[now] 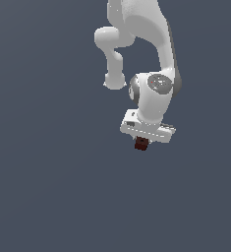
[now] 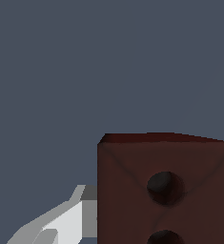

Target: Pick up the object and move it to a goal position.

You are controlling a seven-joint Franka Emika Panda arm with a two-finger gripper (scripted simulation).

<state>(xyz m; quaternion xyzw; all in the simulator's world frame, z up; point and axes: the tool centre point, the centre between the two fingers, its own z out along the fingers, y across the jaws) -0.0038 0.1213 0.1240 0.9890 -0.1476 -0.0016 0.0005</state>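
Note:
The object, a small dark reddish-brown block [image 1: 141, 143], sits right under my white gripper [image 1: 142, 144] in the exterior view, much narrower than the hand above it. In the wrist view the block [image 2: 166, 190] fills the near part of the picture, showing two dark round marks, and one light grey finger [image 2: 66, 221] lies against its side. The other finger is hidden behind the block. The gripper appears shut on the block. Only plain grey shows below the block, so I cannot tell whether it rests on a surface.
The white arm [image 1: 151, 59] reaches down from the upper middle of the exterior view. Around it there is only a uniform dark grey-blue background, with no other objects, edges or goal marker visible.

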